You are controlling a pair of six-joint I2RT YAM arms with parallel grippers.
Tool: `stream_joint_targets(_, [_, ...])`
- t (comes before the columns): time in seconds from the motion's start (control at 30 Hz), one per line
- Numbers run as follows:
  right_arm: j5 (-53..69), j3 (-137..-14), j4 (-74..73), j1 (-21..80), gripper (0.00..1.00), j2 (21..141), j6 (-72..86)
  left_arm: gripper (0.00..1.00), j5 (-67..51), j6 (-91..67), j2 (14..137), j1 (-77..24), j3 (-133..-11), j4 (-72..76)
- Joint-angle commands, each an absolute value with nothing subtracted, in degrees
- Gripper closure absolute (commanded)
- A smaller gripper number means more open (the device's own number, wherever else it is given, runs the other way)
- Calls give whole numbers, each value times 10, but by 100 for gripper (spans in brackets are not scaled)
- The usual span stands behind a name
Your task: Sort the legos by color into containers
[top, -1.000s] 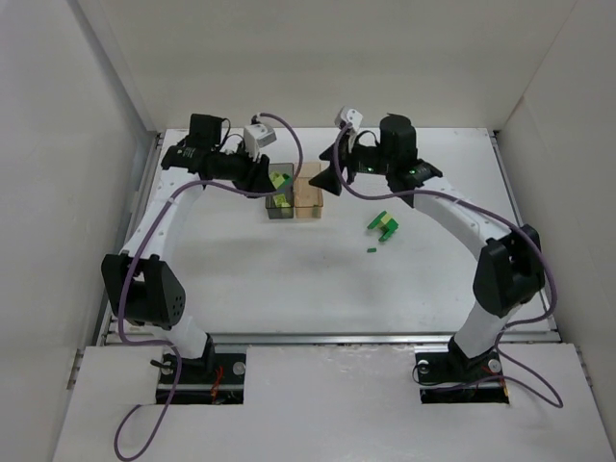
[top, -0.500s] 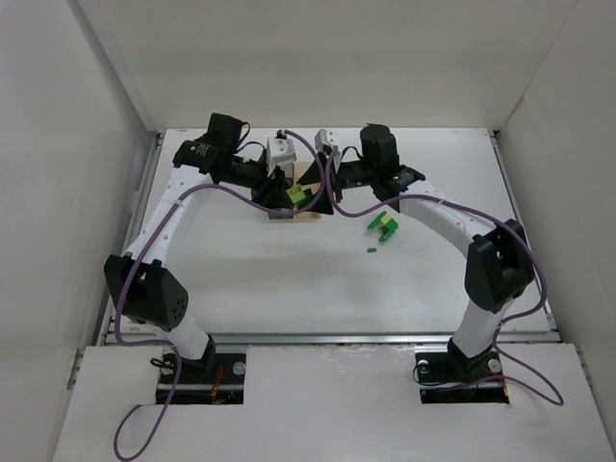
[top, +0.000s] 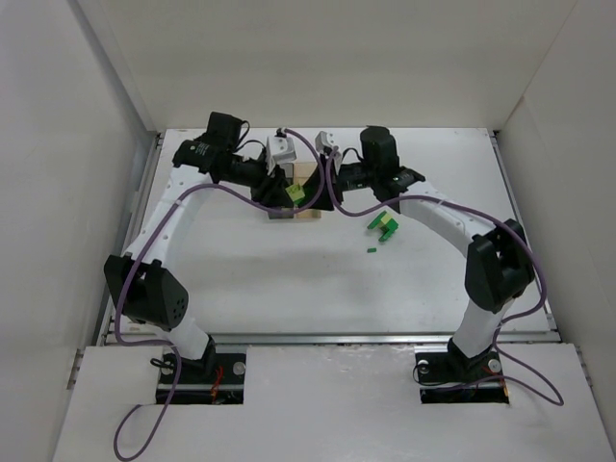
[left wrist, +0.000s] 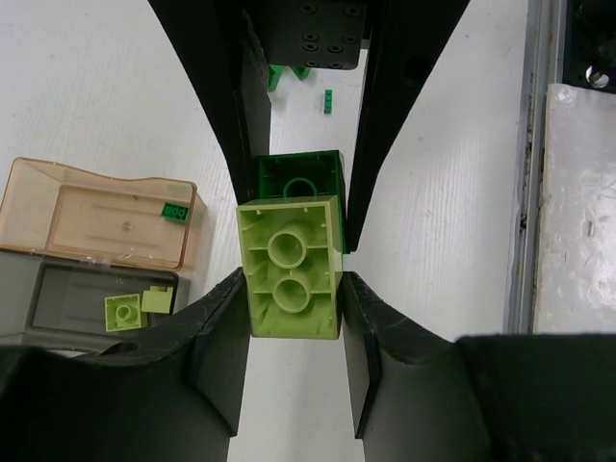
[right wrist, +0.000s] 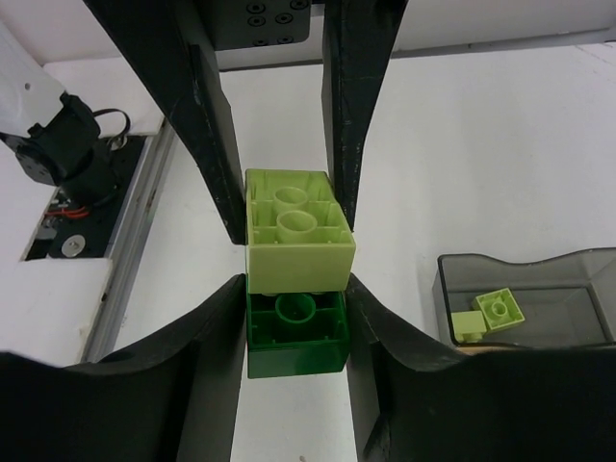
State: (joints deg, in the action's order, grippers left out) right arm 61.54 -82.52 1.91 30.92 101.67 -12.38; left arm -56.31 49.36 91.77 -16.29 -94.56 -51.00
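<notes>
Splitting two stuck bricks looks like step now. Held up in air near far edge of table (top: 289,279). Left pincer (left wrist: 292,284) clamped on pale brick (left wrist: 289,260), right pincer (right wrist: 296,289) clamped on dark green brick (right wrist: 296,342). Next: tug apart, pale one goes in grey box (left wrist: 58,308), green in amber box (left wrist: 96,226).

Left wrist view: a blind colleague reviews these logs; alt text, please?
Two joined bricks fill the centre: the left gripper, from the bottom edge, clamps the pale yellow-green brick; the right gripper, from the top, pinches the dark green brick. At left, an amber container holds one green piece, a grey container two pale pieces.
</notes>
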Motion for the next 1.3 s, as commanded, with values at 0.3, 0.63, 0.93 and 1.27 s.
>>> stream_joint_targets(0.3, [470, -798, 10, 266, 100, 1064, -78, 100, -449, 19, 904, -95, -891, -189])
stream_joint_targets(0.63, [100, -925, 10, 313, 100, 1143, 83, 100, -12, -125, 1012, -206, -884, -203])
stream_joint_targets(0.93, [78, -1005, -56, 319, 66, 1202, 90, 84, 81, -149, 1049, -199, -879, -199])
stream_joint_targets(1.27, [80, -999, -68, 319, 25, 1190, 70, 36, -24, -144, 1049, -199, -853, -186])
